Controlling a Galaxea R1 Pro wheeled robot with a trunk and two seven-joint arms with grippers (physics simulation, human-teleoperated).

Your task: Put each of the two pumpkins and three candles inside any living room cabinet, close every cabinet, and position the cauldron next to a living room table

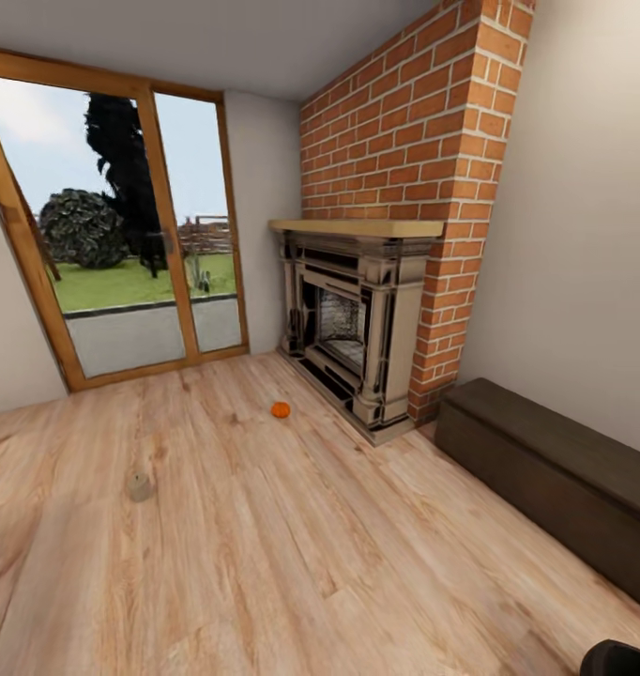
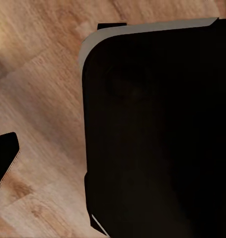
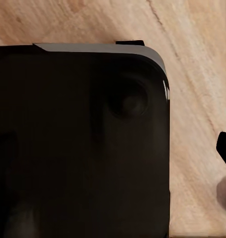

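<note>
**Orange pumpkin on open floor, nothing yet in hand**

Orange against pale planks, one pumpkin (image 1: 280, 409) sits on the wooden floor (image 1: 292, 545) just in front of the brick fireplace (image 1: 362, 319). A tan candle (image 1: 139, 486) stands on the boards well apart from it, nearer the robot. The long dark cabinet (image 1: 555, 479) runs along the right wall beside the fireplace, its front closed as far as can be seen.

By my reading the robot is at the approach stage: surveying the room before collecting anything. The next move calls for driving forward to one of the two small items, then lowering an arm far enough to reach floor level.

Both wrist views look down on a dark, rounded-cornered body (image 2: 157, 134) over the planks, probably the robot's own base; whether either set of jaws is parted or closed cannot be told.

Little blocks the way. The fireplace hearth juts out close to the pumpkin, so an approach from the open side looks safer.
</note>
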